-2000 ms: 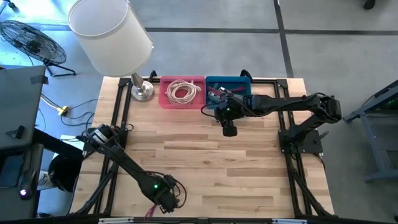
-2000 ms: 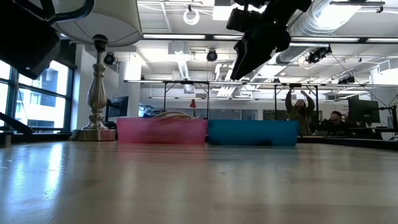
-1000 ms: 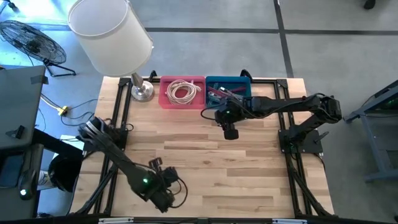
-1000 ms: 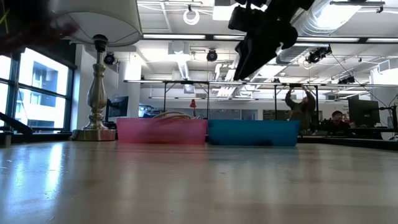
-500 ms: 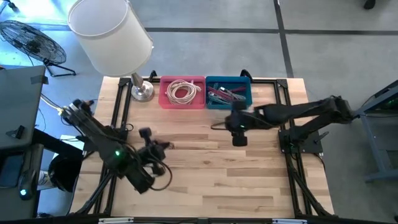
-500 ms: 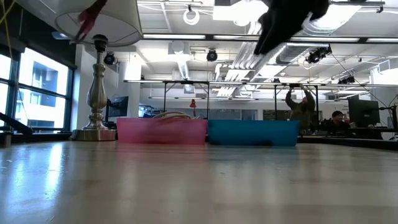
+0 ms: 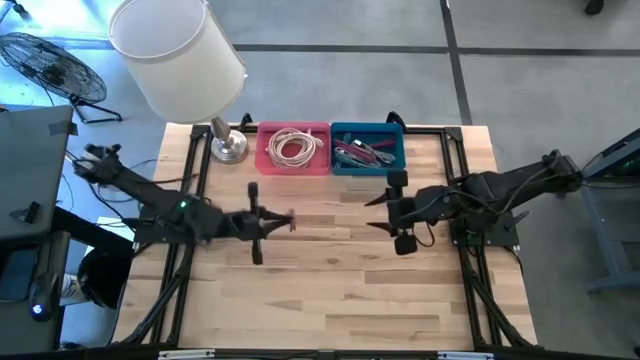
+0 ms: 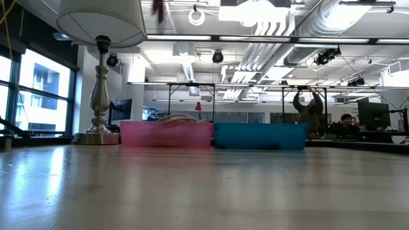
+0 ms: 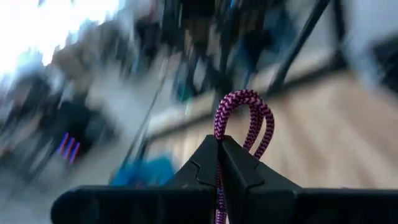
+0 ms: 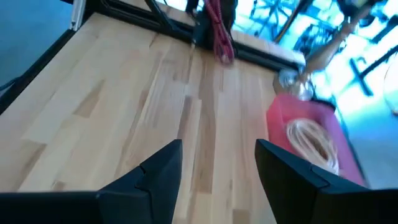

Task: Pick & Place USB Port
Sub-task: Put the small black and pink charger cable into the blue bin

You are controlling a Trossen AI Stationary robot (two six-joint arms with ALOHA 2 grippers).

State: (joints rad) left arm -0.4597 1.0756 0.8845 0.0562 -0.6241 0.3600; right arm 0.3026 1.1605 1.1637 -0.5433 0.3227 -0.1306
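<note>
Pink-and-purple braided USB cable (image 9: 244, 121) was clamped between the closed fingers of the left gripper (image 7: 287, 222), a loop of it standing out past the fingertips along the gripper's own forward line; in the right wrist view the cable (image 10: 221, 31) hung down from that gripper as a reddish strand above the far part of the desk (image 7: 330, 290). From above, the left arm lay stretched out nearly level over the left half of the desk, its gripper pointing toward the middle and just in front of the pink bin (image 7: 293, 149). The right arm was folded back toward the right side of the desk, its gripper (image 7: 372, 213) aimed leftward toward the other arm, with its fingers (image 10: 163, 168) about half open and nothing between them. The two grippers faced each other across the middle of the desk and were apart. Two bins stood side by side at the back edge: the pink one holding one coil of pale cable (image 7: 293, 147), and a blue bin (image 7: 367, 149) holding several mixed cables whose number could not be counted. One lamp (image 7: 180, 60) with a white shade stood at the back left corner, just beside the pink bin. In the low view both bins appeared level across the desk, and a person (image 8: 308, 112) with raised arms stood far back in the room.
</note>
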